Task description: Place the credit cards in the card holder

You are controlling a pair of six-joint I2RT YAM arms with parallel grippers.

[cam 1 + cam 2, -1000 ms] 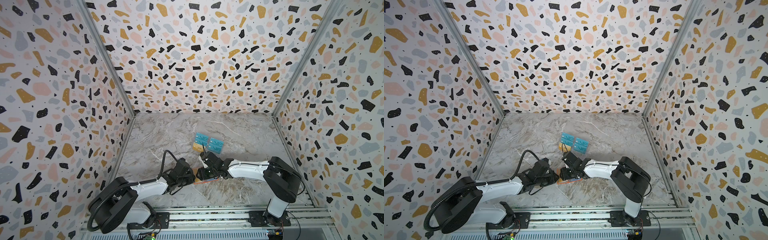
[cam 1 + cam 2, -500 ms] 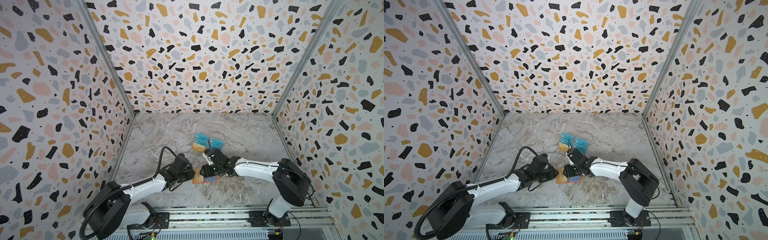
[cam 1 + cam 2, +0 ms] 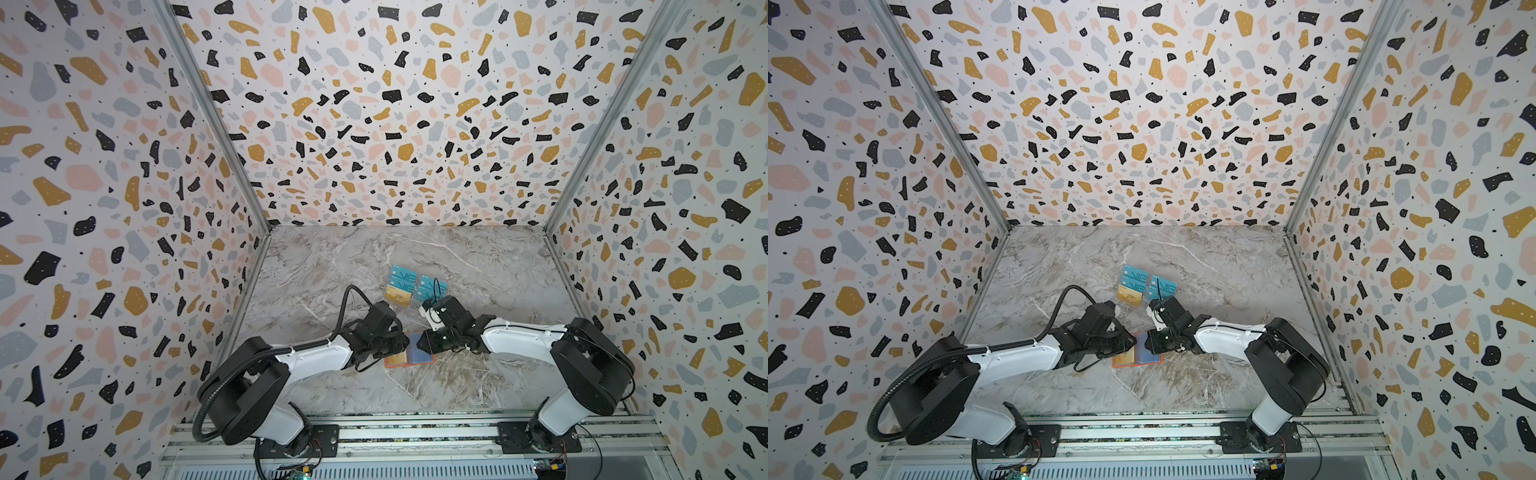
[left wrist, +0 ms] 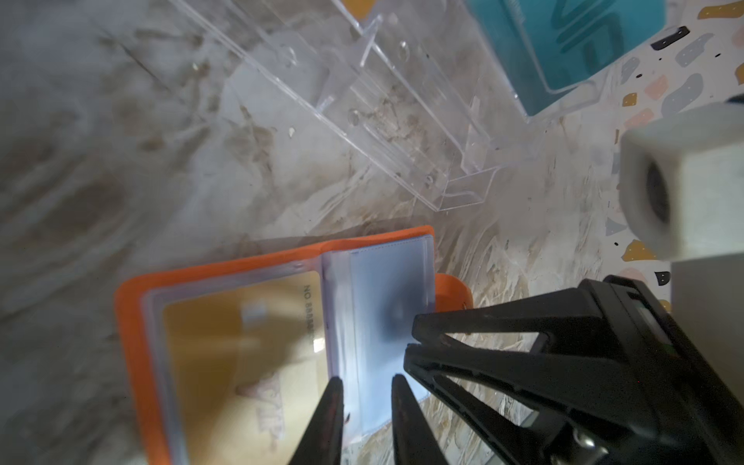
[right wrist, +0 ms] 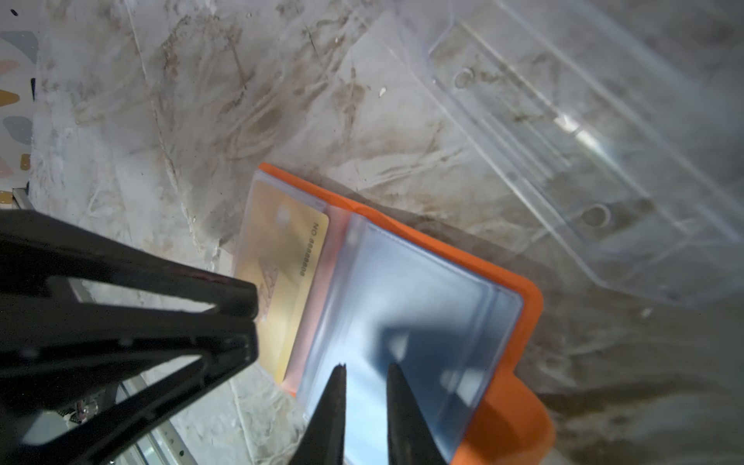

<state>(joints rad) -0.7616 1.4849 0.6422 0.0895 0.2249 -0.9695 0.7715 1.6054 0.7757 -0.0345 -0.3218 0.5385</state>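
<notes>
The orange card holder lies open on the marble floor. A gold credit card sits in one sleeve, beside a bluish sleeve. My left gripper and right gripper meet tip to tip over the holder. Each has its jaws almost together, with a narrow slit and the bluish sleeve behind it. Whether a sleeve page is pinched does not show. More credit cards, teal VIP ones and a gold one, stand behind.
A clear acrylic tiered stand holds the spare cards just beyond the holder, close to both wrists. Terrazzo-patterned walls enclose the marble floor on three sides. The arm bases sit on a rail at the front.
The right jaws have narrowed from about half open to nearly closed. Both grippers have shifted slightly right over the holder, and both arms have changed posture. The holder has turned slightly.
</notes>
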